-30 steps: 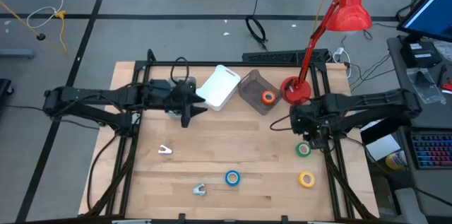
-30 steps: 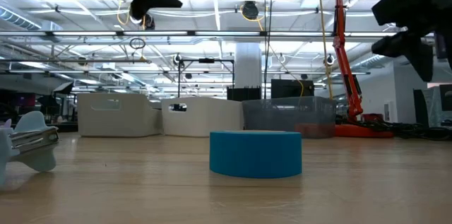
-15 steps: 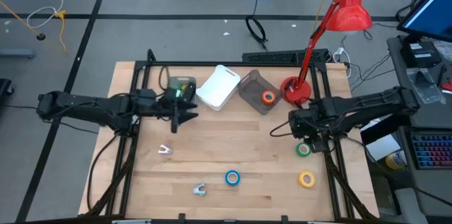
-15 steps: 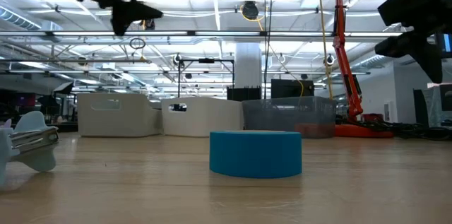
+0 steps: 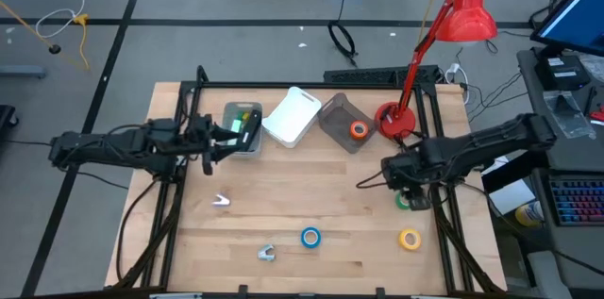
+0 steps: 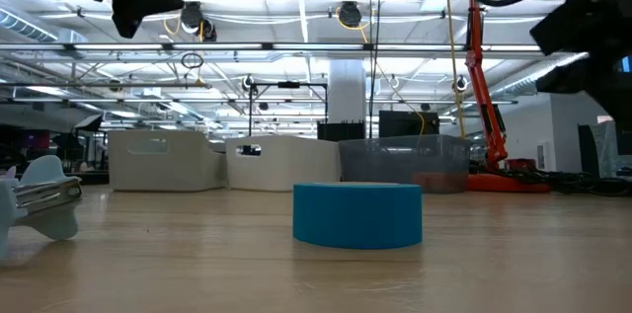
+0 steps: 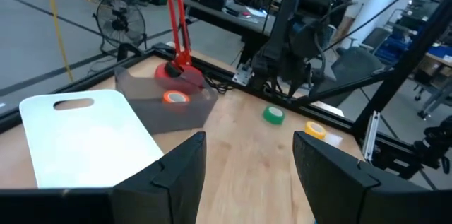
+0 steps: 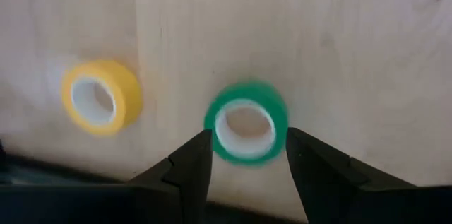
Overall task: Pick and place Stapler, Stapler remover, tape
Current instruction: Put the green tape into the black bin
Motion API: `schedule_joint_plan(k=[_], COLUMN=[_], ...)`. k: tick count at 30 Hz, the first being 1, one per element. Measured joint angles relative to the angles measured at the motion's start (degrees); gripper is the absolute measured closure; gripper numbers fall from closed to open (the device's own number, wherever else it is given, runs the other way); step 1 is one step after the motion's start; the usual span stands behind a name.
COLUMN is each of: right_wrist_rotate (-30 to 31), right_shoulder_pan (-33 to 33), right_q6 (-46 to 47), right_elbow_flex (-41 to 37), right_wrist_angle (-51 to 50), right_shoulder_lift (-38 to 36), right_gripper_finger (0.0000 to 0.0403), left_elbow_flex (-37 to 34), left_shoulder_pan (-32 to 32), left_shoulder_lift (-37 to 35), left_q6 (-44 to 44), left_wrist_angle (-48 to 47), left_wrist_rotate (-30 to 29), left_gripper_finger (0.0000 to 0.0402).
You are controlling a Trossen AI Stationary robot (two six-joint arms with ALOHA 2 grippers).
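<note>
Right gripper (image 8: 244, 155) is partly open, directly over the green tape roll (image 8: 246, 122); roll sits flat on the wooden table (image 5: 311, 195) centred below the two fingers (image 8: 187, 167), not gripped. Yellow tape roll (image 8: 101, 96) lies well apart, left of frame. Left gripper (image 7: 247, 160) is released and empty, hanging at the upper-left bins

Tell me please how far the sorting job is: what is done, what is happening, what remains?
Done: an orange tape lies in the clear bin, and something green in the grey tray. In hand: the right gripper, partly open, hovers above the green tape; the left gripper is open and empty. Left: the yellow tape, blue tape, and two small metal tools.
</note>
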Motion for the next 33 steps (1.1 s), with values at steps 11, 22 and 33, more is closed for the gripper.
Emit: schedule_joint_plan(k=[11,22,33], right_wrist_rotate=[0.1,2.8,0.0], right_shoulder_pan=[0.0,0.0,0.0], right_q6=[5.7,13.4,18.8], right_elbow_flex=[-9.1,-11.1,-14.3], right_wrist_angle=[6.4,7.4,12.2], right_shoulder_lift=[2.6,2.6,2.6], right_gripper_finger=[0.023,0.0233,0.0244], left_elbow_flex=[0.0,0.0,0.0], left_shoulder_pan=[-0.5,-0.5,-0.5], left_shoulder_lift=[-0.1,-0.1,0.0], left_q6=[-1.9,-3.0,-4.9], left_wrist_angle=[-0.7,-0.7,-0.4], left_wrist_rotate=[-1.3,-1.3,-1.3], left_gripper_finger=[0.0188,0.0188,0.0188])
